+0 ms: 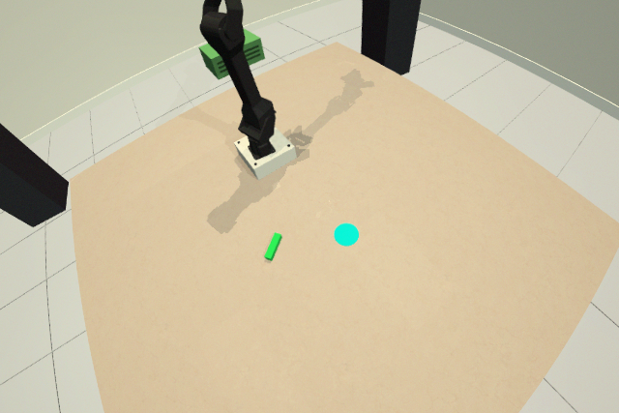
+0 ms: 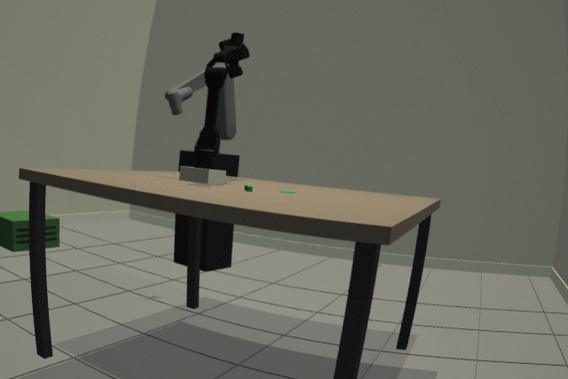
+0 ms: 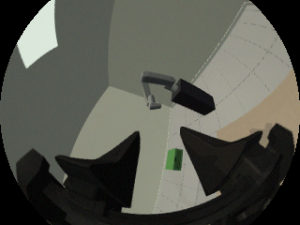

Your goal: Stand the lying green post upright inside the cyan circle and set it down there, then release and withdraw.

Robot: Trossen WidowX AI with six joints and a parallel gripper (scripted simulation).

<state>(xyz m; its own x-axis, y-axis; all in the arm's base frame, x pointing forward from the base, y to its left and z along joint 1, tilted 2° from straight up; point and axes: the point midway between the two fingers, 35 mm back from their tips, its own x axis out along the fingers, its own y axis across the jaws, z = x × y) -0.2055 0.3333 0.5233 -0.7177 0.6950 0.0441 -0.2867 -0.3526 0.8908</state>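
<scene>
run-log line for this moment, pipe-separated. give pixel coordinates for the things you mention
end effector [image 3: 160, 133]: open, raised | green post [image 1: 273, 246] [image 2: 248, 188]: lying on table [image 1: 349, 323] [image 2: 320, 201] | cyan circle [image 1: 346, 234] [image 2: 287, 192]: unoccupied | placement: pending
</scene>
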